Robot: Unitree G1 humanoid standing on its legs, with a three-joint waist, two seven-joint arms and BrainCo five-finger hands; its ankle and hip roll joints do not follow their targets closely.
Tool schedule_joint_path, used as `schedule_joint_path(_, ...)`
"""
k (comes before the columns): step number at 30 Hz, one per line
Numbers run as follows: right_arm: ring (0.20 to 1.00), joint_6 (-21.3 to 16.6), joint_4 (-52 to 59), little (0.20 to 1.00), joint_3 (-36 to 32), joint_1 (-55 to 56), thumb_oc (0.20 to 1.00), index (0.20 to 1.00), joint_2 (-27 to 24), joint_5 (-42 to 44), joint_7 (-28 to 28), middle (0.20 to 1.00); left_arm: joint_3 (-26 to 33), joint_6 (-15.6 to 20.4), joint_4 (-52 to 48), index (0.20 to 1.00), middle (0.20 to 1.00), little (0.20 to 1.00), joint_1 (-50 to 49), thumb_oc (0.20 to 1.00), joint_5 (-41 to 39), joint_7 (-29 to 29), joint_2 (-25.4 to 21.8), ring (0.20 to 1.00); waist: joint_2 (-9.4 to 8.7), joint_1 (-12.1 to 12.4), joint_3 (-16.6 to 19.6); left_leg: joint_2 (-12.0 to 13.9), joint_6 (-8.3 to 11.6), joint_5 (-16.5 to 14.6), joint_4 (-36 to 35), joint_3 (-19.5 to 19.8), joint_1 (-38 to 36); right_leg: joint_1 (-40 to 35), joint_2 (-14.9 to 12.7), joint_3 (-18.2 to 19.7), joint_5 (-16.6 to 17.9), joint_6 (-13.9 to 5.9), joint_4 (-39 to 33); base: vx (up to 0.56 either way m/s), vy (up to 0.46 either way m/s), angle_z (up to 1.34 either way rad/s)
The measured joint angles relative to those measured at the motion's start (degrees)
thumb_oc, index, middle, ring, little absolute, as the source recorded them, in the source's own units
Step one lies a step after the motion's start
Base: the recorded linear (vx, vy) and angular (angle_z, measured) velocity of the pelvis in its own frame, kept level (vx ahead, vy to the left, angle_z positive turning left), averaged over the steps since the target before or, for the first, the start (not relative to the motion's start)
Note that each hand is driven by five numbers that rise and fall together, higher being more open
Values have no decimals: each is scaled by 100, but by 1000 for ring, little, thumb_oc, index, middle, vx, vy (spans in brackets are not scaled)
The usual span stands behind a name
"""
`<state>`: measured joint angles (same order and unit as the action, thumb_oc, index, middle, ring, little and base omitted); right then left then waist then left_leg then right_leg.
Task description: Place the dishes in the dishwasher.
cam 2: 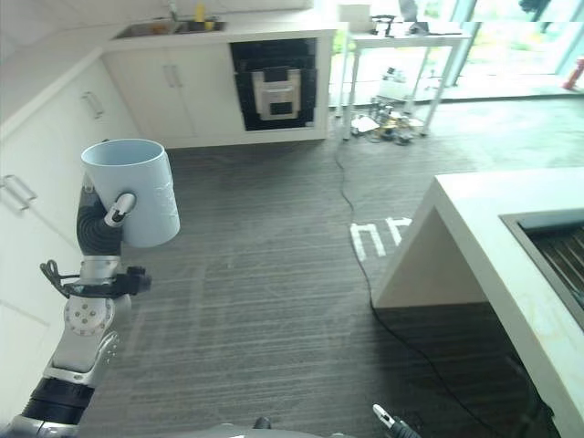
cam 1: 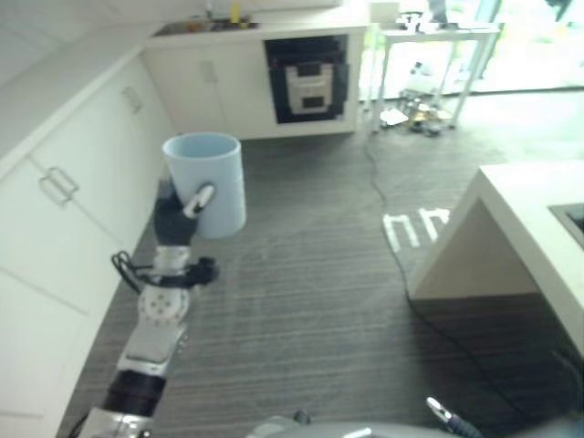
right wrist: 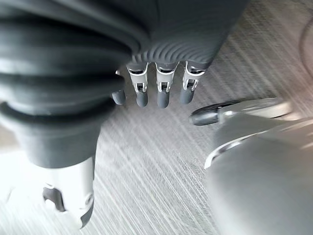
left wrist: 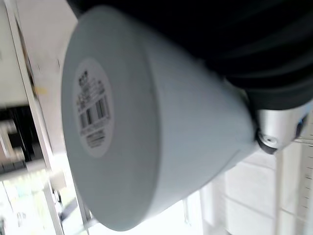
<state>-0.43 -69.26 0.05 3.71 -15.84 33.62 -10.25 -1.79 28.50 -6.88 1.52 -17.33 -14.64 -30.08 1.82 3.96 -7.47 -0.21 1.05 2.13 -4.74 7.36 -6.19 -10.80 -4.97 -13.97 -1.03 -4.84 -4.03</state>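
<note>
A wide stretch of grey striped floor point(cam 2: 274, 274) lies open between the white cabinets point(cam 1: 64, 210) beside the left robot hand point(cam 1: 175, 219) and the white table point(cam 2: 511, 246) across from them, whose near corner juts into that room. The pale blue cup point(cam 1: 208, 178), smooth-walled with a barcode sticker point(left wrist: 91, 107) on its base, is held upright in the air just off the cabinets, the left robot hand clamped round its side. The right robot hand point(right wrist: 151, 88) hangs over the floor with fingers loosely straight; the cup hides most of the left fingers.
</note>
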Motion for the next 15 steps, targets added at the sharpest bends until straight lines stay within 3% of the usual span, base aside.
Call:
schedule_joint_path(7, 1000, 137, -7, 1000, 165, 65, 1000, 1000, -221, 30, -217, 1000, 191, -122, 6, 200, 200, 200, 4, 200, -306, 484, 53, 200, 310, 31, -51, 196, 166, 146, -62, -2, 158, -41, 248, -422, -145, 255, 86, -6, -57, 38)
schedule_joint_path(9, 1000, 164, 1, 1000, 159, 151, 1000, 1000, -300, 130, -456, 1000, 175, -118, 12, 200, 200, 200, 28, 200, -409, 734, 61, 200, 383, -43, -95, 321, 49, 28, -68, -372, 235, -35, 249, -640, -185, 308, 148, -17, 58, 48)
schedule_joint_path(11, 1000, 262, 4, 1000, 158, 154, 1000, 1000, -412, 147, -687, 1000, 151, -98, 15, 200, 200, 200, 28, 200, -408, 972, 57, 200, 223, -192, -108, 477, -4, -209, -22, -1402, 220, -47, 47, -964, -181, 321, 92, 3, 57, 51)
schedule_joint_path(13, 1000, 377, -1, 1000, 139, 178, 1000, 1000, -490, 323, -823, 1000, 152, -72, 4, 200, 200, 200, 28, 200, -406, 1107, 59, 200, 209, -227, -104, 496, 83, -152, 17, -1520, 117, -66, -36, -1010, -168, 290, 93, 10, 75, 28)
schedule_joint_path(14, 1000, 393, 2, 1000, 132, 210, 1000, 1000, -554, 357, -1000, 1000, 136, -29, 4, 200, 200, 200, 30, 200, -403, 1180, 97, 200, 378, -267, -39, 601, 80, -21, 9, -1413, -11, -57, 62, -1003, -222, 186, 191, 17, 68, 10)
schedule_joint_path(15, 1000, 403, 3, 1000, 144, 216, 1000, 1000, -488, 355, -1053, 1000, 132, -20, 19, 200, 200, 200, 42, 200, -403, 1201, 103, 200, 370, -298, -35, 581, 252, 30, -32, -1412, -84, -60, 0, -979, -240, 143, 266, 27, 60, 6)
